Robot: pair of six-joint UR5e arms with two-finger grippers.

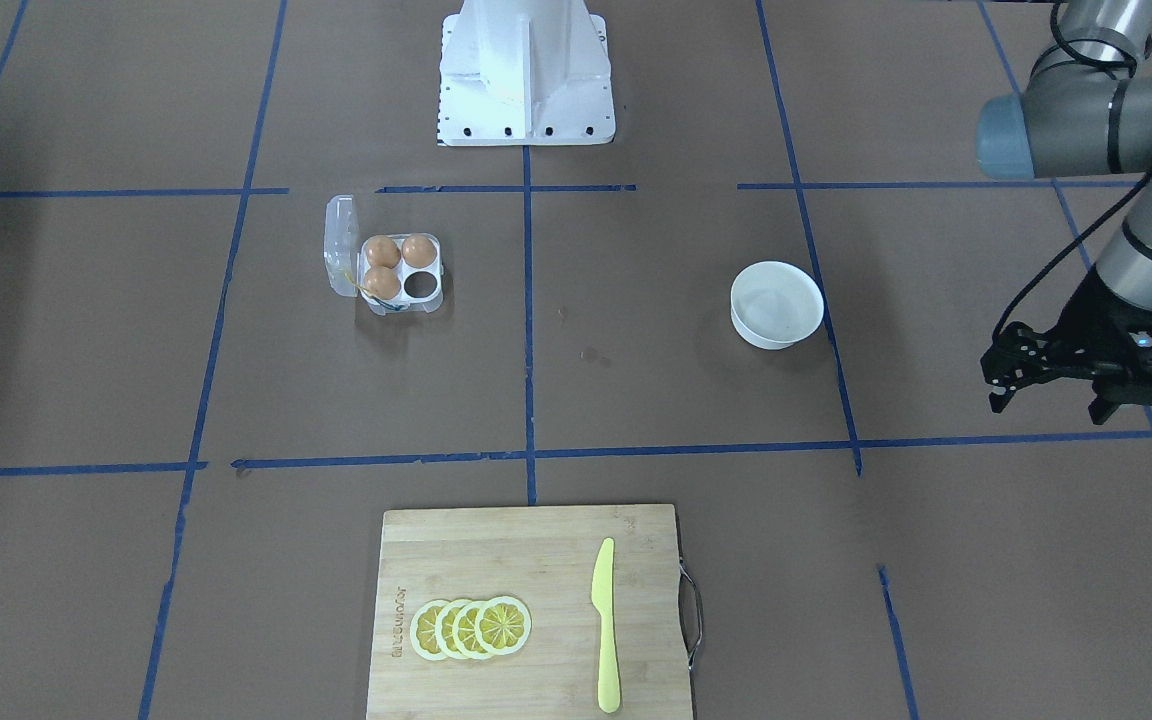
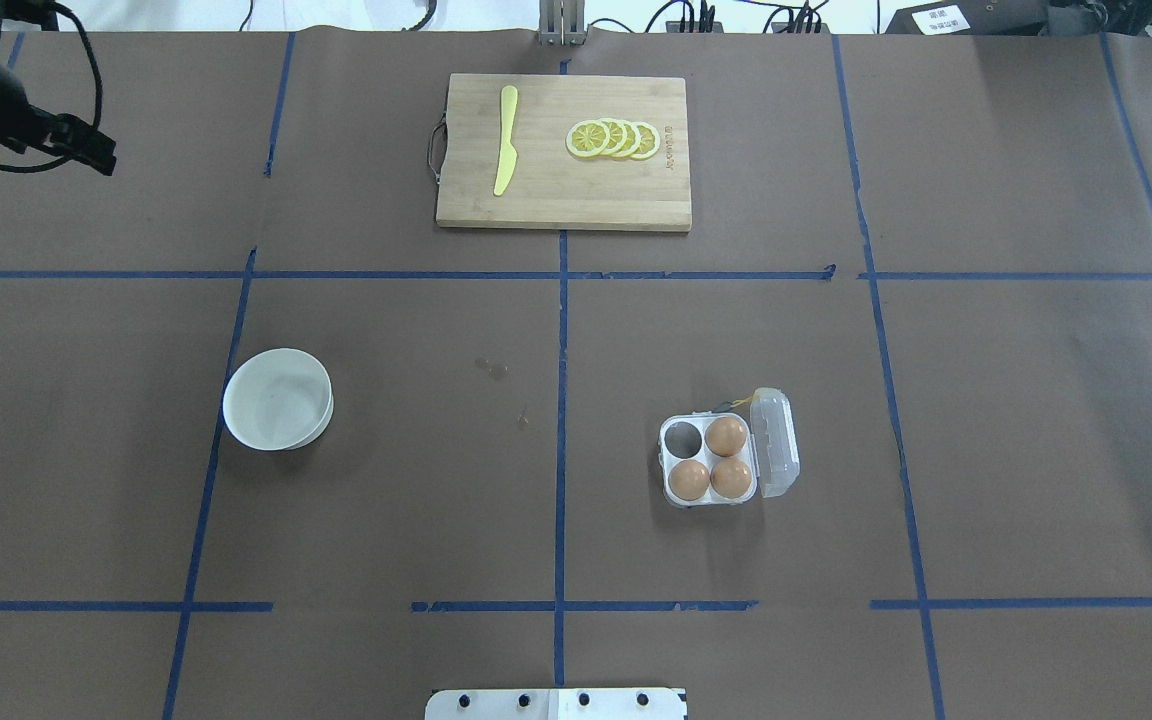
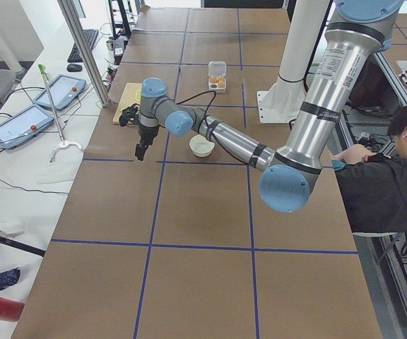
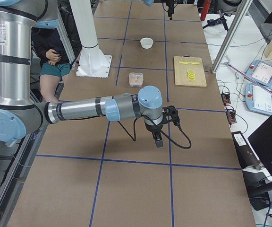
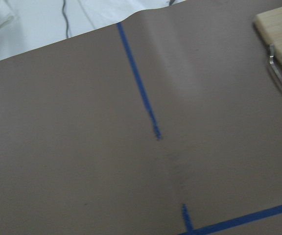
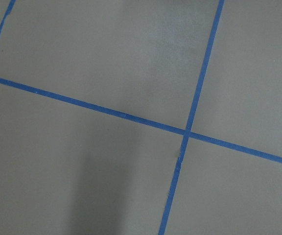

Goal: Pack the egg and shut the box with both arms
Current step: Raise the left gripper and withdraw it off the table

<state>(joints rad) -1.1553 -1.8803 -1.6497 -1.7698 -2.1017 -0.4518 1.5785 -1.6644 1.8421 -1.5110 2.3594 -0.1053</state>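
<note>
The box (image 1: 422, 285) sits lid-open on the robot's right half of the table; three brown eggs (image 1: 382, 251) fill its cells, one cell bare; the left gripper (image 1: 1048, 400) hangs well apart, fingers spread and empty, the white bowl (image 1: 771, 335) between them; the right gripper (image 4: 157, 140) hovers well apart from the box too, its fingers spread and empty.

Clear plastic four-cell box (image 2: 708, 458), right of table centre; hinged lid (image 2: 776, 445) standing open on its right side; three orange-brown eggs (image 2: 726, 435) seated in cells, far-left cell (image 2: 683, 436) empty; yellow string (image 1: 374, 297) at far edge
</note>
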